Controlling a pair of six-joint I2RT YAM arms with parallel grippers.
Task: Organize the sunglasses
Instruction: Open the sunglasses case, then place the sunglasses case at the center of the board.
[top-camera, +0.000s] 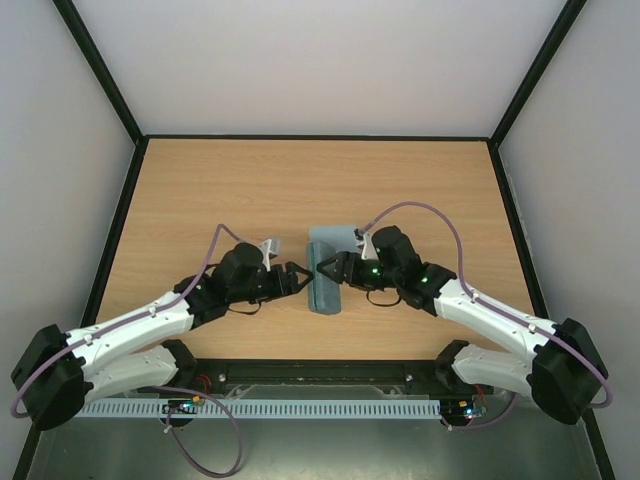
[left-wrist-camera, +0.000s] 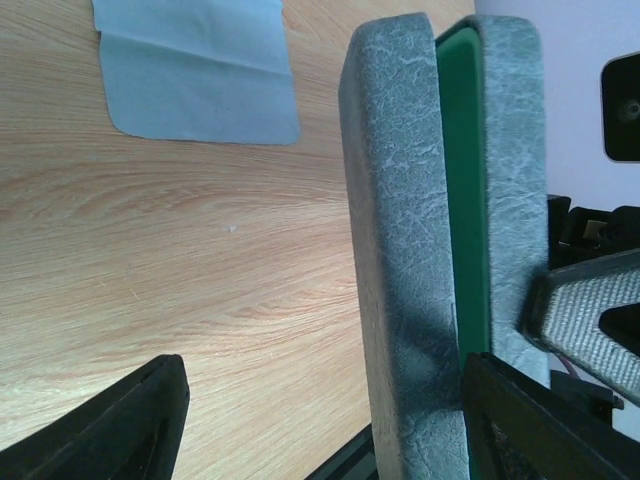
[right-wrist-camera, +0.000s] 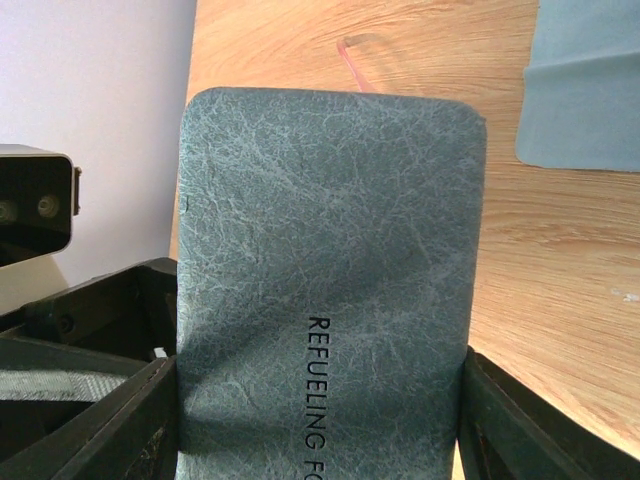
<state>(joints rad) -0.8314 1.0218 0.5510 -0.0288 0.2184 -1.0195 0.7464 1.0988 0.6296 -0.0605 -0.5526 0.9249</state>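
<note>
Light wooden table (top-camera: 200, 200) being loaded around middle. Grey-blue case (top-camera: 325, 288) being carried there, lengthwise near-to-far, slightly ajar, green lining being shown at gap. Light-blue cloth (top-camera: 333, 237) being laid flat just beyond case's far end. Thin pinkish arm of sunglasses (right-wrist-camera: 352, 62) being glimpsed on wood beside case end.

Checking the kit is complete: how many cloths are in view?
1. The cloth lies flat on the table, apart from the case. Another could be hidden behind the case.
</note>
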